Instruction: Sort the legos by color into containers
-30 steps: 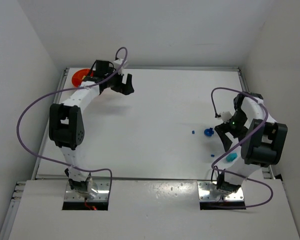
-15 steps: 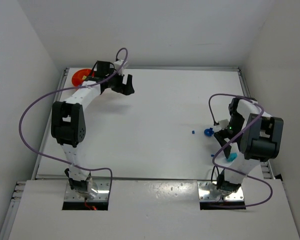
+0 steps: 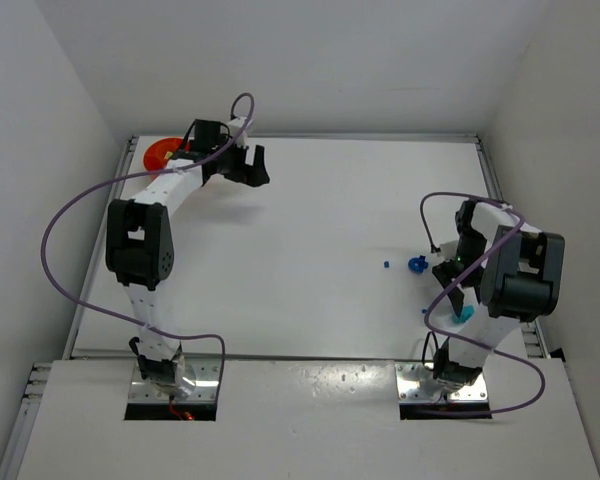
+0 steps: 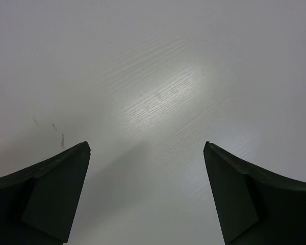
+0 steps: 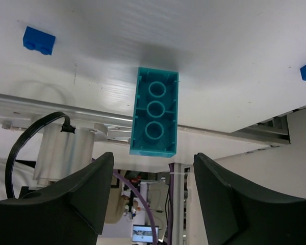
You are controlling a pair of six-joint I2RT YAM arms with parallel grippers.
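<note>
Grasp step on teal brick [image 5: 154, 112], lying far right of and nearer than orange bowl [image 3: 158, 152]: right jaws part-open astride it, untouching, left jaws wide, empty near bowl; next, squeeze squarely, lift.

Entry: legible text, labels, brands, numbers, signs. I find none that I can read in any of my three views.

One item noted: a tiny lit screen [image 5: 147, 233] in my right wrist view, well below the teal brick [image 5: 154, 112], at the bottom edge. Whatever it displays is too small for me to read.
</note>
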